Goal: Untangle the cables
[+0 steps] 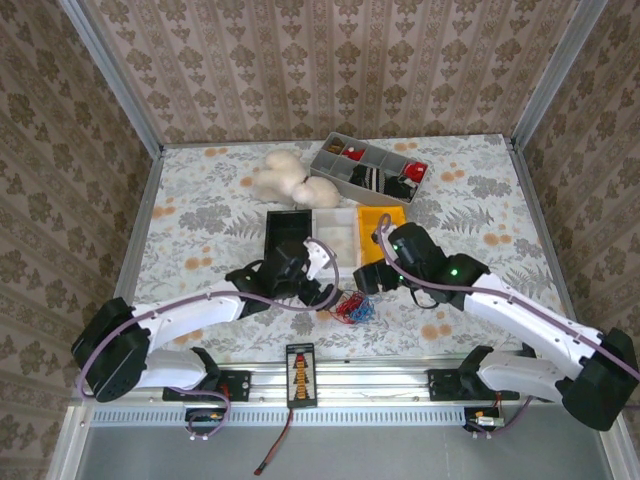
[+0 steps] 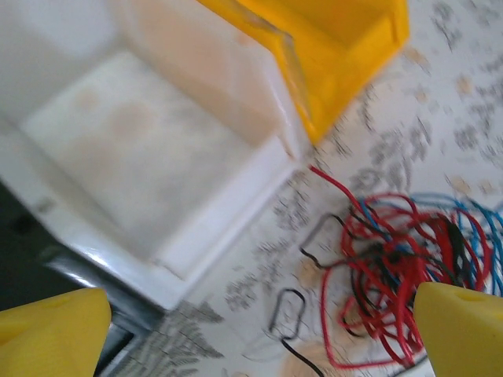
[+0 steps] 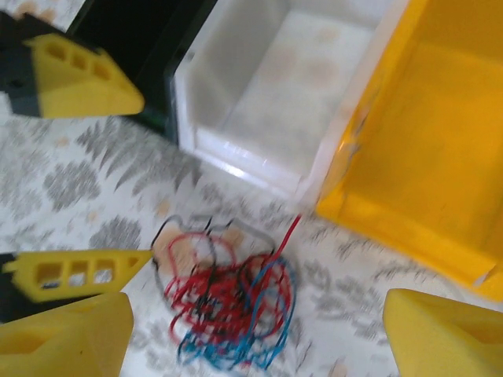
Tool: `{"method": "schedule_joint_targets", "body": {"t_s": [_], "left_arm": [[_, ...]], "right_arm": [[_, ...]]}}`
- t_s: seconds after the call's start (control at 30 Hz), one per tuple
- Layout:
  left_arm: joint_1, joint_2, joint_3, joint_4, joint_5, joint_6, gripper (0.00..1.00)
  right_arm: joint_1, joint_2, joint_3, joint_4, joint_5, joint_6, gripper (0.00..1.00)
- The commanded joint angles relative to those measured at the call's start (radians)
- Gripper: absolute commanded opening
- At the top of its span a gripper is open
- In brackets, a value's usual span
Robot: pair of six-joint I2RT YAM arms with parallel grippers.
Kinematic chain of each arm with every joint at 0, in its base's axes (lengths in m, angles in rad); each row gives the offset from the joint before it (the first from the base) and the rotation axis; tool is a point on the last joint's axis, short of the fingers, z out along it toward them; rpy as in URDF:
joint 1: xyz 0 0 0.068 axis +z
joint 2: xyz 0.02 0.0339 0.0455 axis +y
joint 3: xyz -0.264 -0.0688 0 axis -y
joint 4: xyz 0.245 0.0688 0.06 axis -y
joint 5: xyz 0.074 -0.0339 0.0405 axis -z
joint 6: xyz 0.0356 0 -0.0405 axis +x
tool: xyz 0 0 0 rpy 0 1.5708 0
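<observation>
The cables (image 1: 353, 308) are a small tangle of red, blue and black wires lying on the floral table top just in front of the bins. My left gripper (image 1: 327, 293) stands open just left of them. In the left wrist view the cables (image 2: 401, 267) lie toward the right fingertip (image 2: 460, 326), and the left gripper (image 2: 259, 338) holds nothing. My right gripper (image 1: 369, 279) hovers over the bundle from the back right. In the right wrist view its yellow jaws are wide apart, the right gripper (image 3: 255, 338) open above the cables (image 3: 232, 302). The left arm's fingers (image 3: 75, 271) hover above the bundle's left edge.
Directly behind the cables stand a black bin (image 1: 285, 232), a white bin (image 1: 336, 233) and a yellow bin (image 1: 386, 221), all close to both grippers. Farther back are a grey compartment tray (image 1: 366, 170) and a white plush toy (image 1: 290, 180).
</observation>
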Motion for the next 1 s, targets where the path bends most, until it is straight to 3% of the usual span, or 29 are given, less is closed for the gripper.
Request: {"method": "schedule_joint_targets", "body": {"t_s": [0.0, 0.2, 0.3, 0.4, 0.6, 0.7, 0.77, 0.97], "left_arm": [[-0.030, 0.052, 0.034, -0.061, 0.036, 0.066, 1.00], [-0.058, 0.177, 0.086, -0.033, 0.042, 0.090, 0.97], [-0.062, 0.224, 0.114, -0.028, 0.043, 0.101, 0.93], [-0.063, 0.257, 0.132, -0.028, 0.056, 0.104, 0.89], [-0.063, 0.296, 0.157, -0.029, 0.064, 0.110, 0.84], [-0.063, 0.320, 0.167, -0.021, 0.061, 0.105, 0.71], [-0.063, 0.341, 0.173, -0.012, 0.058, 0.092, 0.61], [-0.062, 0.395, 0.187, 0.016, 0.023, 0.053, 0.11]], "right_arm": [[0.002, -0.005, -0.036, -0.139, -0.122, 0.040, 0.83], [0.002, 0.042, -0.068, -0.101, -0.172, 0.067, 0.78], [0.001, 0.073, -0.077, -0.051, -0.166, 0.072, 0.69], [0.000, 0.108, -0.071, -0.029, -0.174, 0.074, 0.58], [-0.008, 0.141, -0.066, -0.017, -0.214, 0.072, 0.23], [-0.016, 0.142, -0.067, -0.017, -0.215, 0.084, 0.06], [-0.030, 0.137, -0.067, 0.013, -0.217, 0.098, 0.01], [-0.101, 0.107, -0.037, 0.025, -0.254, 0.143, 0.00]]}}
